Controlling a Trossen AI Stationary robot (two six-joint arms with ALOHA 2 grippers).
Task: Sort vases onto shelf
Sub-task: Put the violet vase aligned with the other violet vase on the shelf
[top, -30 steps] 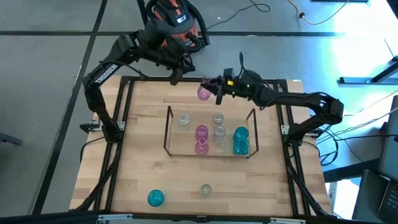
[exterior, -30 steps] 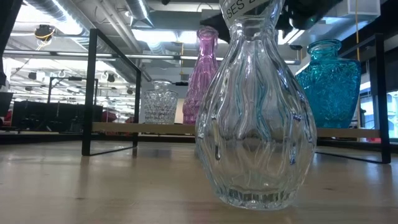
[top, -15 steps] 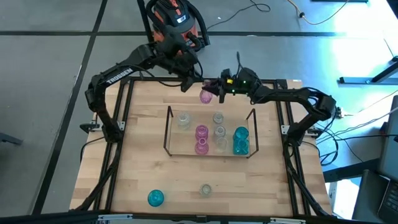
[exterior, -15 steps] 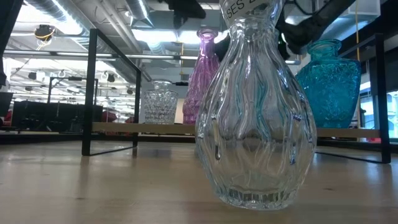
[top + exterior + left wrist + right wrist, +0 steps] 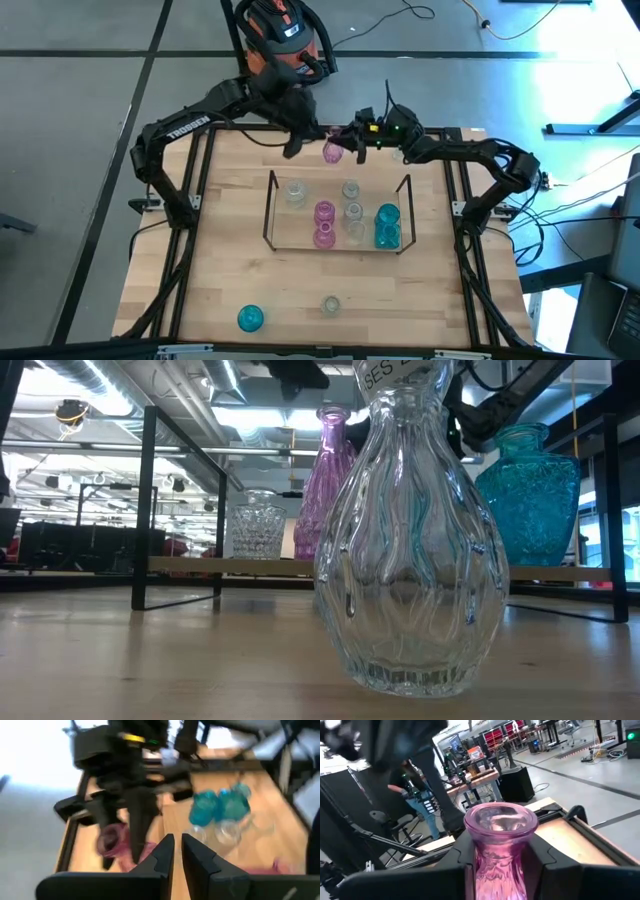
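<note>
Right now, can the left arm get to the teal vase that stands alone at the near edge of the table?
Probably not easily. The left gripper hangs shut at the far edge, beside the pink vase in the right gripper. The teal vase stands at the opposite edge, past the shelf: a long stretch.

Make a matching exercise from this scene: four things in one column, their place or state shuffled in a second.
Things:
1. pink vase at the table's far edge
2. left tool
3. teal vase off the shelf
4. two teal vases

Places or states:
A. near left part of the table
B. right end of the shelf
C. gripped by the right tool
D. shut, holding nothing

Pairs: 1-C, 2-D, 3-A, 4-B
</note>
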